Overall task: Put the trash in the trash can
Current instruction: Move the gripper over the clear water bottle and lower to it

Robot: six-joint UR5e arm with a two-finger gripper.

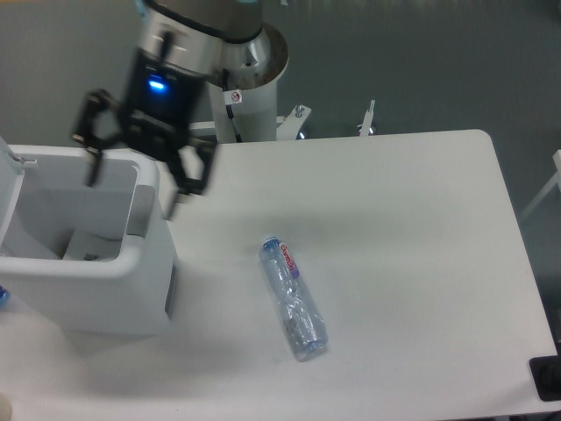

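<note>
The white trash can (pixel 131 272) stands at the table's left edge with its top open. A white pouch (pixel 88 246) lies inside it, near the bottom. A clear water bottle (pixel 294 298) with a blue cap and a red-purple label lies flat on the table, right of the can. My gripper (pixel 138 180) hangs open above the can's right rim, one finger (pixel 94 160) over the opening and the other outside it. Nothing is between the fingers.
The arm's white pedestal (pixel 241 79) rises behind the table's back edge. A metal bracket (pixel 368 118) sticks up at the back edge. A dark object (pixel 545 379) sits at the front right corner.
</note>
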